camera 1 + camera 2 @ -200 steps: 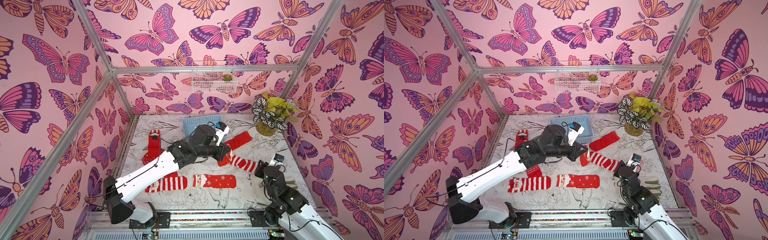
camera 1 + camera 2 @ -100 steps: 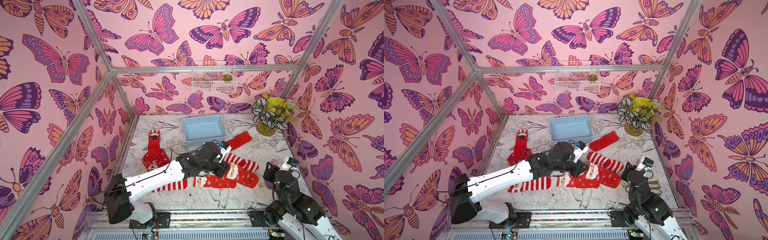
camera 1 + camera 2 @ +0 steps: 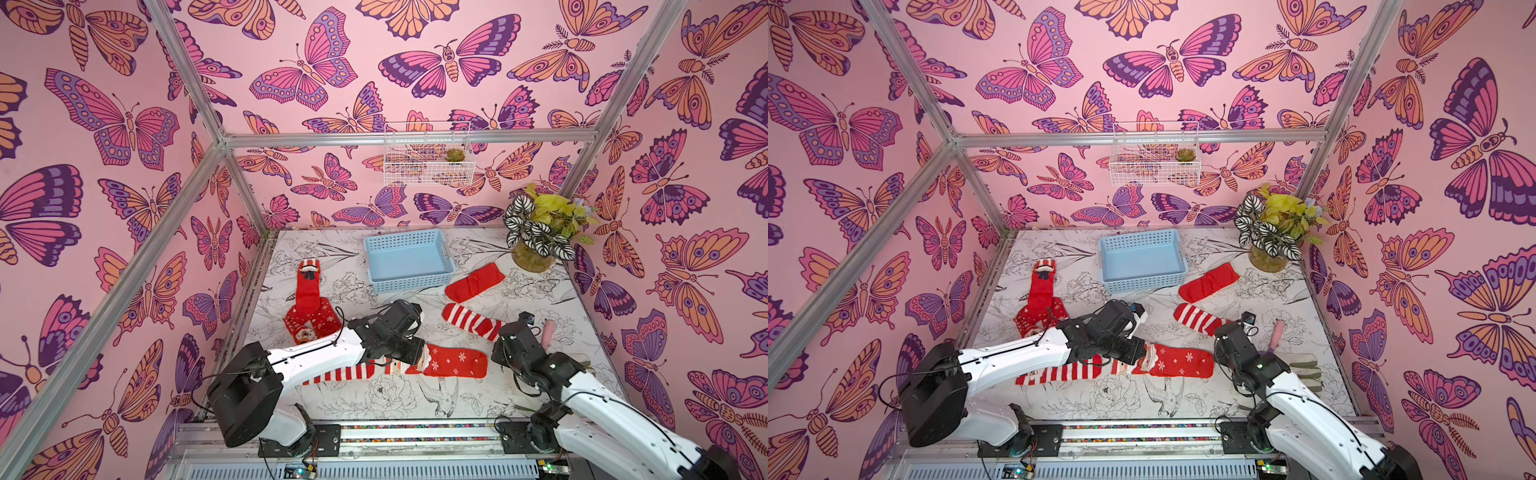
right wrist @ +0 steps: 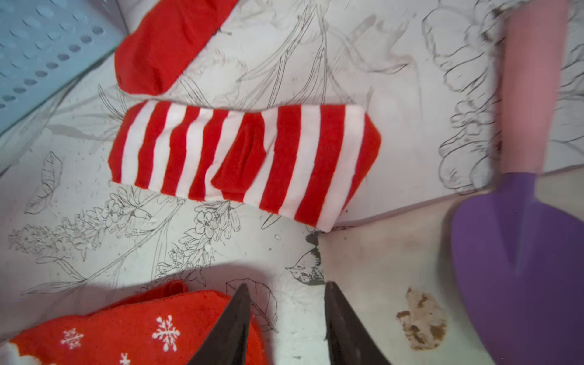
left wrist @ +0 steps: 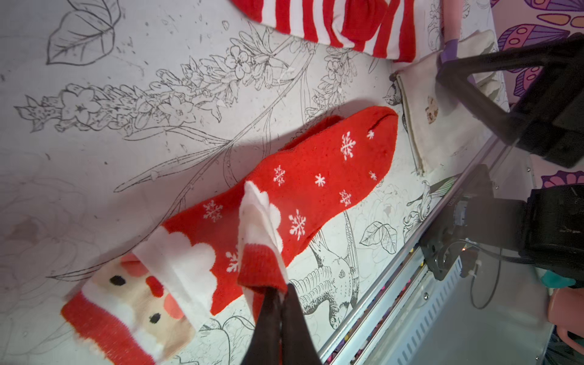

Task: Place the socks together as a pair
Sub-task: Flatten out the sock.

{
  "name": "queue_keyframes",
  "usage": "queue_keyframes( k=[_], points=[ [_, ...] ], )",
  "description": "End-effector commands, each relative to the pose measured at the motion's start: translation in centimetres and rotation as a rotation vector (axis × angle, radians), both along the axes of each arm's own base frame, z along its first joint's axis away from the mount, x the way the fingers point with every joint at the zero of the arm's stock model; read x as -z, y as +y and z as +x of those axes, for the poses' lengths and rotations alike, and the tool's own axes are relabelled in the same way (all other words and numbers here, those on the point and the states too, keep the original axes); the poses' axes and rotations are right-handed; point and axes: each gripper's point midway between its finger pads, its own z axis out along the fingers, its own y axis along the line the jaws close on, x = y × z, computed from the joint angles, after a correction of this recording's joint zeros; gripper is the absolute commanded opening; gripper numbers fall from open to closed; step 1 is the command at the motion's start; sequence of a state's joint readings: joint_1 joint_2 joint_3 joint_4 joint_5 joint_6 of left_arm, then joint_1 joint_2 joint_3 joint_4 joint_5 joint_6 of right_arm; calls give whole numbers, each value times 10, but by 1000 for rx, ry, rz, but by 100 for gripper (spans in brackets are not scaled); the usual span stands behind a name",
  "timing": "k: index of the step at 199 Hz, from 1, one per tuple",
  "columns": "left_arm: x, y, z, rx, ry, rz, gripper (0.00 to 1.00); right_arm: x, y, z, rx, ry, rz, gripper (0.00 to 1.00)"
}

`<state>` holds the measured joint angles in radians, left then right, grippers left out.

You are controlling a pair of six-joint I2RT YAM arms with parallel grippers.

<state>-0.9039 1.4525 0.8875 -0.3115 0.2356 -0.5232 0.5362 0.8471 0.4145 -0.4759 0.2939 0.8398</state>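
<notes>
The left gripper (image 5: 280,295) is clenched on the red, white-trimmed cuff of a snowflake sock (image 5: 260,262), lifting that cuff slightly while the rest of the sock lies along a second snowflake sock (image 5: 139,297), whose Santa-face cuff rests flat on the table (image 5: 94,173). In both top views this stacked pair sits near the front edge, between the two arms, with another striped sock (image 3: 340,372) lying end to end with it under the left arm. The right gripper (image 4: 286,292) hangs just beside the pair's toe with its jaws apart and nothing between them. Beyond it lie a folded striped sock (image 4: 240,161), then a plain red sock (image 4: 164,47) beside a blue basket (image 4: 38,47). A purple trowel (image 4: 518,252) lies to one side.
</notes>
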Motion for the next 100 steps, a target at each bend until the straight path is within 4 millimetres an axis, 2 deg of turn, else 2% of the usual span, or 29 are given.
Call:
queue_keyframes(
  k=[1, 49, 100],
  points=[
    [0, 5, 5, -1, -37, 23, 0, 10, 19, 6, -23, 13, 95, 43],
    [8, 10, 2, -19, -11, 52, 0, 35, 19, -5, -19, 86, 96, 47],
    [15, 22, 3, -61, 2, 118, 0, 48, 20, -17, -7, 132, 128, 43]
  ],
)
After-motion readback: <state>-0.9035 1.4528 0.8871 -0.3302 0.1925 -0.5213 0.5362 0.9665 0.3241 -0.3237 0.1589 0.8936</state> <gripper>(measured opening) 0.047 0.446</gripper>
